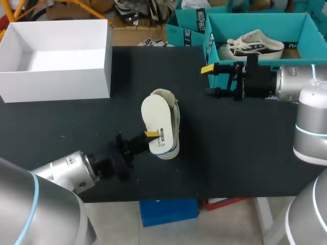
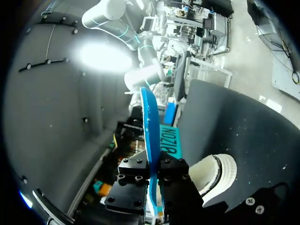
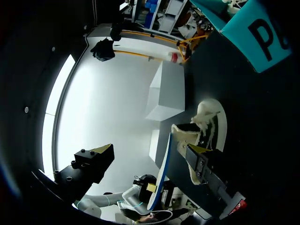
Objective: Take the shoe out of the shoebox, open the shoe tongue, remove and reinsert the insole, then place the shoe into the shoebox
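Between the fingers of the left gripper (image 1: pixel 148 136): one insole (image 1: pixel 155 118), white on top and blue underneath, pinched near its heel end from both sides and held clear of its seat in the shoe. Just under and beside that gripper: one pale shoe (image 1: pixel 175 116), resting on the dark table (image 1: pixel 230 153), opening upward. Whether the insole's toe end touches the shoe cannot be told. Well apart from the left gripper, across the table: right gripper (image 1: pixel 210 80), fingers spread wide, holding nothing, with the shoe ahead of it. Just behind the right gripper: teal box (image 1: pixel 255 23) containing a second shoe (image 1: pixel 255 45). Far ahead of the left gripper: white box (image 1: pixel 56 81), open, judged the likely shoebox for the return. Step in hand, as judged: insole removed, reinsertion pending. Next move calls for tipping the insole's toe end down into the shoe's opening and sliding it forward along the sole; the idle right gripper would probably need to steady the shoe or hold the tongue back. Risk noted: the insole may buckle or catch on the collar, and the unheld shoe may skid.
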You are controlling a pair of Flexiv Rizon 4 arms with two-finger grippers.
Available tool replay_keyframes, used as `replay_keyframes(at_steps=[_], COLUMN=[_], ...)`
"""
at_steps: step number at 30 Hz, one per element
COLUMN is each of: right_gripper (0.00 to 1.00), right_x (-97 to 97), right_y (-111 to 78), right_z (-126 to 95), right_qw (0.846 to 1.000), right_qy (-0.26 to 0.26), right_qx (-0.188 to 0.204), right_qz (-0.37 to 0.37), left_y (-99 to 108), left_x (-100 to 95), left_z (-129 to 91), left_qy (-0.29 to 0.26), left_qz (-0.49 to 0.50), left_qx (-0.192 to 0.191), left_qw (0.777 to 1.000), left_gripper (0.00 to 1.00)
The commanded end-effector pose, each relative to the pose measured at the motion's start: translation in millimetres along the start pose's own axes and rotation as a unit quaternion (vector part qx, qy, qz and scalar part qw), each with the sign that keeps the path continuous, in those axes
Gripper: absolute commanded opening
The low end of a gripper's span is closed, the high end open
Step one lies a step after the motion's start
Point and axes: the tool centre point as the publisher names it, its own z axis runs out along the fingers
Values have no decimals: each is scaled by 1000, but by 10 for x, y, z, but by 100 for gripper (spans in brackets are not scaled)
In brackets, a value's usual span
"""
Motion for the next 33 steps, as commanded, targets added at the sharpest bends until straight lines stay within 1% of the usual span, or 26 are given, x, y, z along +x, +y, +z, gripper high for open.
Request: replay_keyframes(at_steps=[1,7,12,16,22,26,29,33], right_gripper=[100,100,100,100,100,100,100,100], right_x=[-10,-10,-10,-10,-10,-10,-10,-10], right_y=[-6,-6,-6,-6,-6,-6,-6,-6], right_z=[19,19,19,19,19,19,19,19], right_qw=[1000,1000,1000,1000,1000,1000,1000,1000], right_qy=[0,0,0,0,0,0,0,0], right_qx=[-2,-2,-2,-2,-2,-2,-2,-2], right_qz=[0,0,0,0,0,0,0,0], left_y=[117,239,300,348,389,409,433,443], left_x=[-33,-36,-63,-114,-163,-152,-107,-88], left_z=[143,220,302,385,441,464,477,494], left_qy=[15,33,46,56,68,76,82,79], left_qz=[6,14,22,44,81,89,99,100], left_qx=[6,12,17,21,23,20,17,19], left_qw=[1000,999,999,997,994,993,991,992], left_gripper=[0,0,0,0,0,0,0,0])
